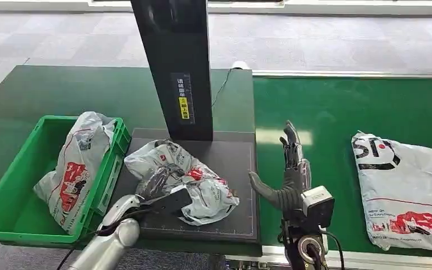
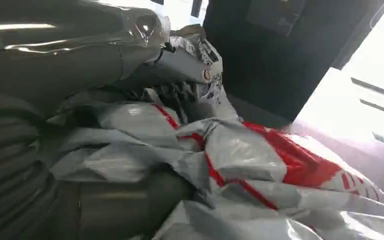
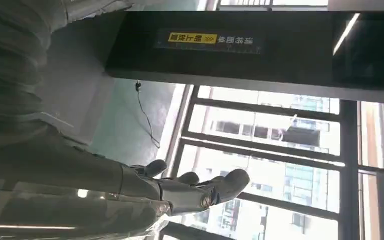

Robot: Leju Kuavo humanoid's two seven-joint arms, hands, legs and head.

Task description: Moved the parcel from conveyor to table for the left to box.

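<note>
My left hand (image 1: 158, 194) grips the crumpled grey plastic parcel with red print (image 1: 187, 183) on the dark square mat (image 1: 233, 185).

The parcel lies on the mat at the foot of the black upright post (image 1: 174, 62), on the green worktop (image 1: 50, 90), and my left fingers (image 2: 180, 62) close over its wrinkled film. Just beside the mat, a green plastic crate (image 1: 5, 197) holds another grey printed bag (image 1: 76, 169). My right hand (image 1: 289, 174) stands upright at the mat's edge, empty, fingers (image 3: 220, 187) straight and apart. A flat white printed bag (image 1: 408, 191) lies on the green conveyor belt (image 1: 337, 107), well apart from that hand.
</note>
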